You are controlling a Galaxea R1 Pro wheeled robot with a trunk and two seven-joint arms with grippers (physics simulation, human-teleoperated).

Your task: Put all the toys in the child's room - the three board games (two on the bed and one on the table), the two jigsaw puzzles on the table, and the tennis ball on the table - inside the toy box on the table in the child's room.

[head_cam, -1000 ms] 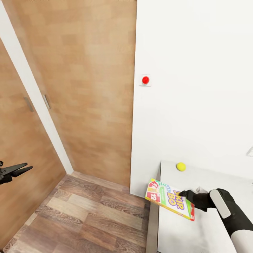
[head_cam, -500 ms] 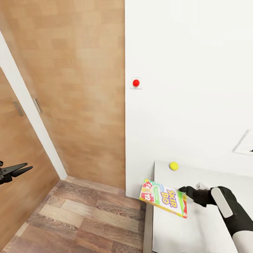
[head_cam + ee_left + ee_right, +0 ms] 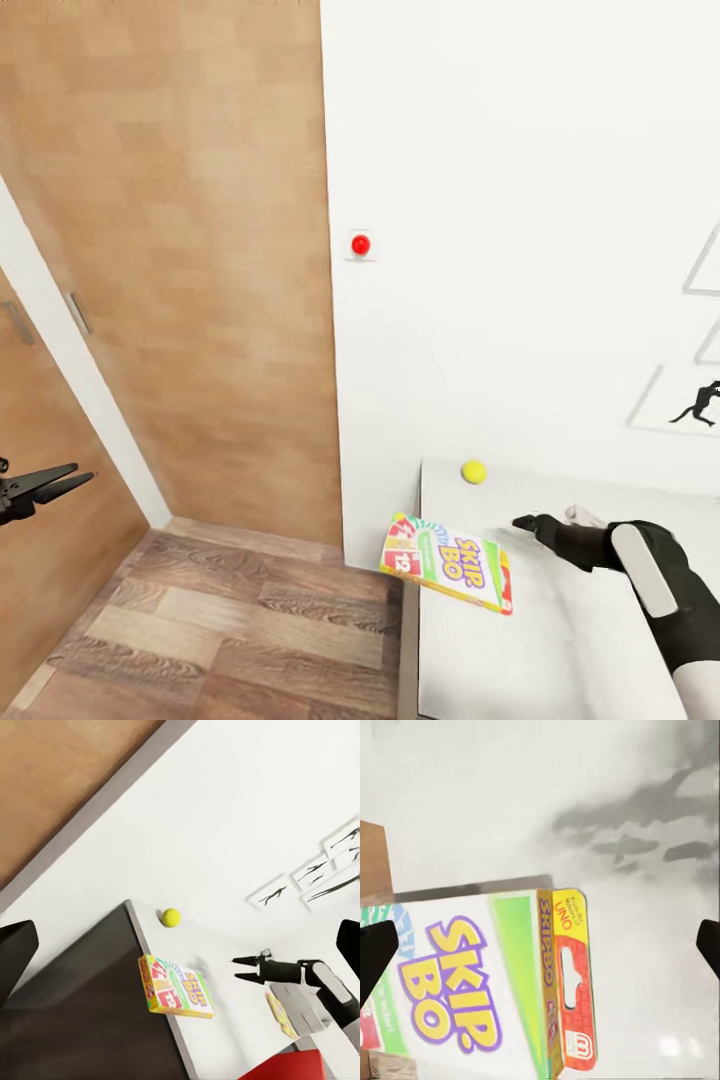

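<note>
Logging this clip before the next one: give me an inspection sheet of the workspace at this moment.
Surface: light grey table, its end against the white wall.
Job's things: SKIP-BO box at the table's end, part of it overhanging the floor; tennis ball on the table by the wall.
Clutter: a flat colourful item beside the right arm, too small to identify.
Grippers: right claw open, just clear of the box; left claw open, empty, over the floor.
Cables: nothing seen.
Surroundings: wooden door, red wall knob, silhouette poster, wood-plank floor.
</note>
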